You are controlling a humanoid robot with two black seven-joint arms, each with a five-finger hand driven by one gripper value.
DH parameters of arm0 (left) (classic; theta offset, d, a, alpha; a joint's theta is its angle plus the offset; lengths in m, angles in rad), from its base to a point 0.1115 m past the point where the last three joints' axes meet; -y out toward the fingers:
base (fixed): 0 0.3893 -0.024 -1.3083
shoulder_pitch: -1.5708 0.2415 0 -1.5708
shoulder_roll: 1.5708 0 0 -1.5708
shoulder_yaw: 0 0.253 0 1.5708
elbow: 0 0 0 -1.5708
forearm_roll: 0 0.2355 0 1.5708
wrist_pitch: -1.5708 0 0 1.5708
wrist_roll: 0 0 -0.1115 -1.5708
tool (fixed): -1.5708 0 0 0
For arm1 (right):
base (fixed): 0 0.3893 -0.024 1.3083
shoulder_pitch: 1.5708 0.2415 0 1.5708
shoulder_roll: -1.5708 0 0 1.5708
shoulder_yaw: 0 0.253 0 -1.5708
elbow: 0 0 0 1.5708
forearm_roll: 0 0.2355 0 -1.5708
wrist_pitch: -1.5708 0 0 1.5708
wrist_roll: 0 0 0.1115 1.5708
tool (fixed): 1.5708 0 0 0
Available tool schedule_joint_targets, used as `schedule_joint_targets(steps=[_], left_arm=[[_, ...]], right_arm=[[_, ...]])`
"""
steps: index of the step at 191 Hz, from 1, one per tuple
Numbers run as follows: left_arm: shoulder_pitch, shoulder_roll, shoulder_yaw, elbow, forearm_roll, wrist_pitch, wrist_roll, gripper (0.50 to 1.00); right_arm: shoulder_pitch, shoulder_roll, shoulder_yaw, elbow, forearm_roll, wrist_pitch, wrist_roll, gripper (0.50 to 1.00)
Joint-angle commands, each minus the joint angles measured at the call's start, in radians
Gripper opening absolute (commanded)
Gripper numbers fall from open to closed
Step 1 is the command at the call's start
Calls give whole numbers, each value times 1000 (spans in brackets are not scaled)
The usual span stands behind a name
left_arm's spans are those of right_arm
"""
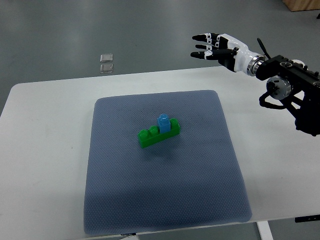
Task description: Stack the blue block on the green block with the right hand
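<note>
right arm cut off by right edge.

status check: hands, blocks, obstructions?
Right hand open, raised beyond table's far edge. Blue block seated on green block, mid-mat. Nothing in the way.

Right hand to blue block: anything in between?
Nothing. In the top view, the right hand hangs open beyond the table's far edge; between it and the blue block, seated on the green block, lie only bare table and grey mat.

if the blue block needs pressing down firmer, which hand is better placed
Right. The right hand hovers open past the table's far edge, up and right of the blue block sitting on the green block. No left hand shows.
</note>
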Motion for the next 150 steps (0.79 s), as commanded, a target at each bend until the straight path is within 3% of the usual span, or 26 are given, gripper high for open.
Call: schedule_joint_targets(steps=[1, 58, 112, 150], left_arm=[[0, 0, 0, 0, 0, 0, 0, 1000], [0, 0, 0, -3, 0, 0, 0, 1000], [0, 0, 0, -3, 0, 0, 0, 1000], [0, 0, 0, -5, 0, 0, 0, 1000]], right_arm=[[-19, 22, 0, -42, 136, 7, 2, 928], [-55, 65, 12, -82, 338, -53, 14, 930], [-130, 128, 205, -119, 373, -45, 43, 928], [-150, 140, 230, -119, 373, -45, 43, 930]])
